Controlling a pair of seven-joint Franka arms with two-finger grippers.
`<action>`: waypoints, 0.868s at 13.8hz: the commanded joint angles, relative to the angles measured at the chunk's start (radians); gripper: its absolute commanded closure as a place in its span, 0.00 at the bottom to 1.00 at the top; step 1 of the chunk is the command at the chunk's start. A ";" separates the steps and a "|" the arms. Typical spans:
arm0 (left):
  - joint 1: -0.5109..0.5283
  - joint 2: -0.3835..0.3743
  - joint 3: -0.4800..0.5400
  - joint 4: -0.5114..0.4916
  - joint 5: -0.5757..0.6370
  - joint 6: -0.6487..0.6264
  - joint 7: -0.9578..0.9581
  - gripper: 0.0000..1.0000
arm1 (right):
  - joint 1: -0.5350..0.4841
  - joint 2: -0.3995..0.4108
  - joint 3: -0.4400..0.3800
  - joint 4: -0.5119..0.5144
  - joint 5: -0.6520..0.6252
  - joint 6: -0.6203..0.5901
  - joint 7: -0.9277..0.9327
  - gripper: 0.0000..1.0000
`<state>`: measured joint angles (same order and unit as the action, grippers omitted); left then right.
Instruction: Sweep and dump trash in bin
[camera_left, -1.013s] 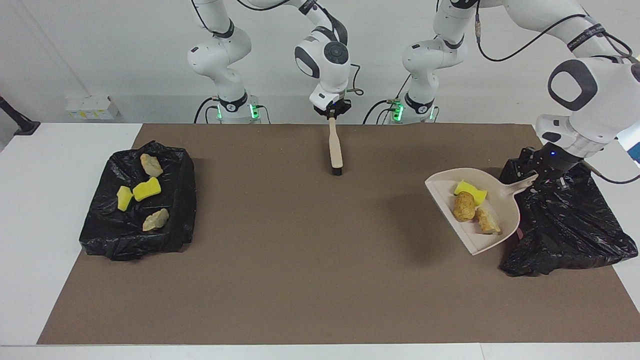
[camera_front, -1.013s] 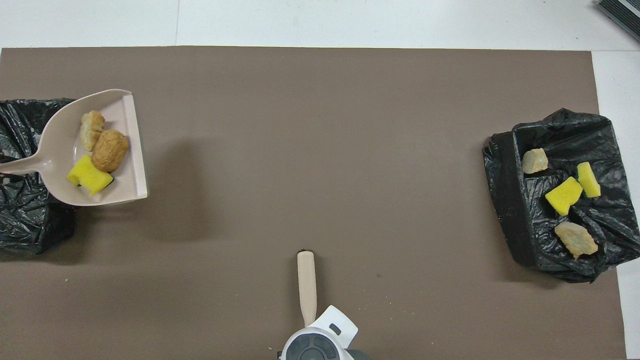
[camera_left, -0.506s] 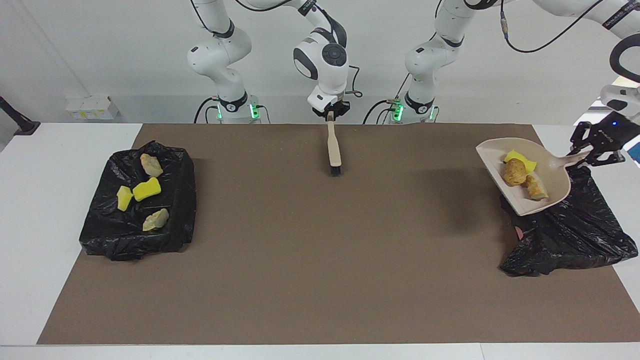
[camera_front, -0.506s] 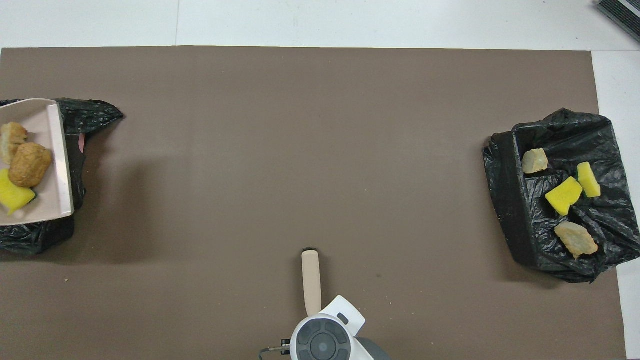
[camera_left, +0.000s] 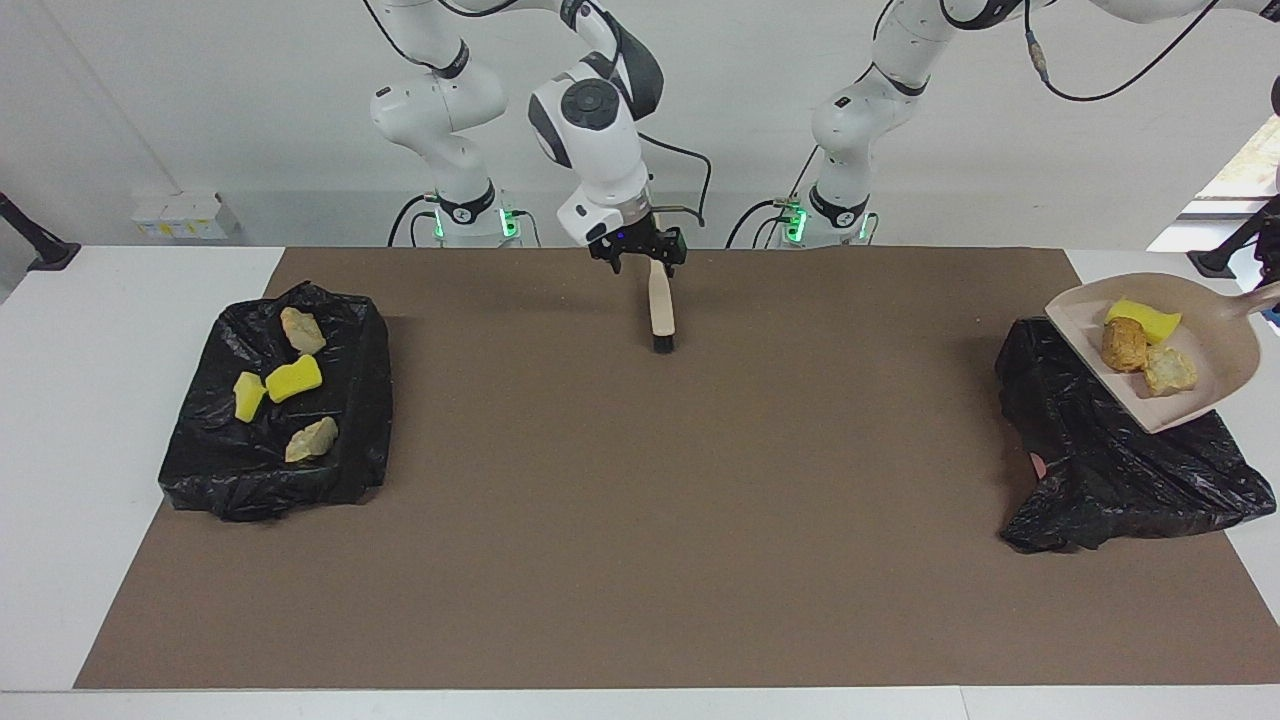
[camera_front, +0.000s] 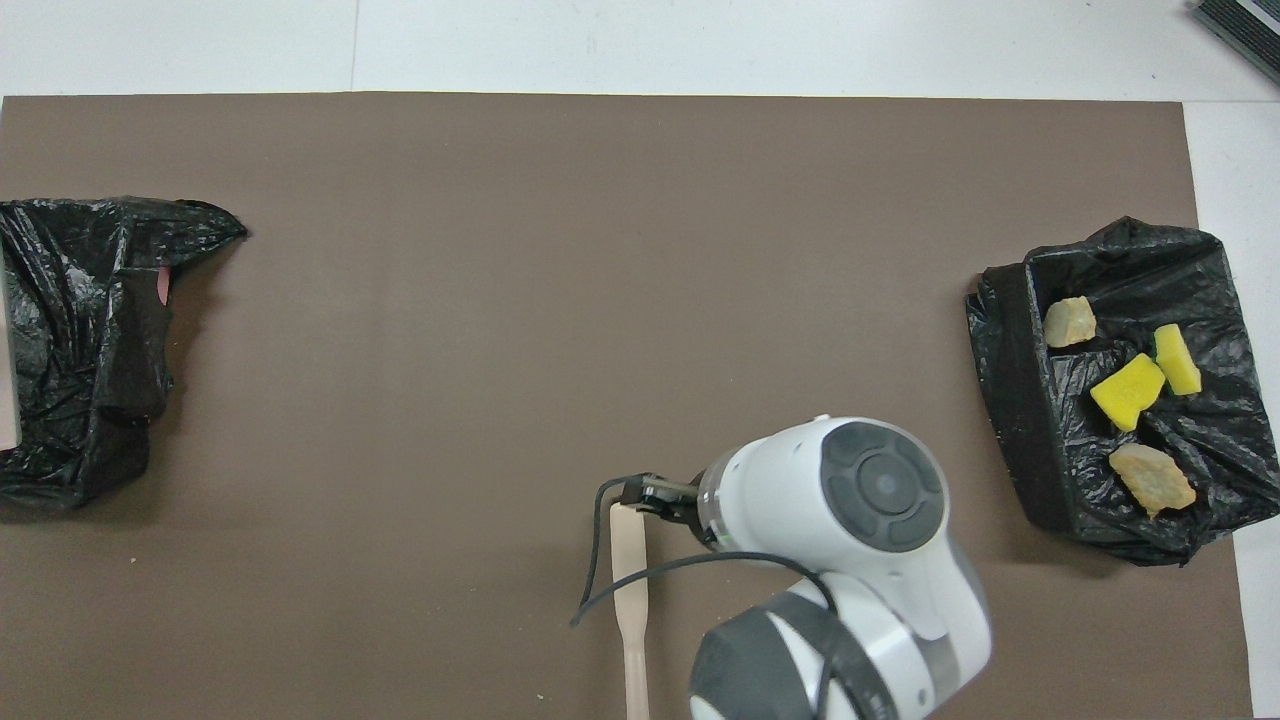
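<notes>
The beige dustpan (camera_left: 1212, 392) hangs tilted in the air over the black-bagged bin (camera_left: 1110, 470) at the left arm's end of the table. It carries a yellow sponge chunk (camera_left: 1142, 318), a brown lump (camera_left: 1124, 343) and a tan lump (camera_left: 1168, 370). My left gripper (camera_left: 1272, 275) holds its handle at the picture's edge. Overhead, only a sliver of the pan (camera_front: 8, 400) shows over that bin (camera_front: 80, 340). The beige brush (camera_left: 661, 310) lies flat on the mat (camera_front: 628, 570). My right gripper (camera_left: 640, 255) hovers open above its bristle end.
A second black-bagged bin (camera_left: 290, 470) at the right arm's end holds two yellow sponge chunks (camera_left: 293, 378) and two tan lumps (camera_left: 301, 330), also seen overhead (camera_front: 1127, 391). A brown mat (camera_left: 640, 520) covers the white table. A black stand (camera_left: 30, 240) sits at the table's corner.
The left arm lifted the loaded dustpan and carried it toward its end of the table, over the bin. The right gripper let go of the brush and rose; the brush now lies flat.
</notes>
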<state>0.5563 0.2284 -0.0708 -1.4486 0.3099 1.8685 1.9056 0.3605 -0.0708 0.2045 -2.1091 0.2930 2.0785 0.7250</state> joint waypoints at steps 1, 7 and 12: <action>-0.021 0.006 0.002 -0.015 0.153 0.087 0.003 1.00 | -0.114 0.022 0.012 0.078 -0.076 -0.031 -0.056 0.00; -0.130 -0.029 0.002 -0.088 0.469 0.098 -0.152 1.00 | -0.368 0.042 0.010 0.387 -0.240 -0.276 -0.275 0.00; -0.205 -0.086 0.002 -0.159 0.773 0.092 -0.292 1.00 | -0.417 0.092 0.007 0.619 -0.391 -0.485 -0.415 0.00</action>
<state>0.3790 0.2004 -0.0822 -1.5412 1.0158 1.9531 1.6718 -0.0505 -0.0268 0.1977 -1.5850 -0.0518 1.6510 0.3317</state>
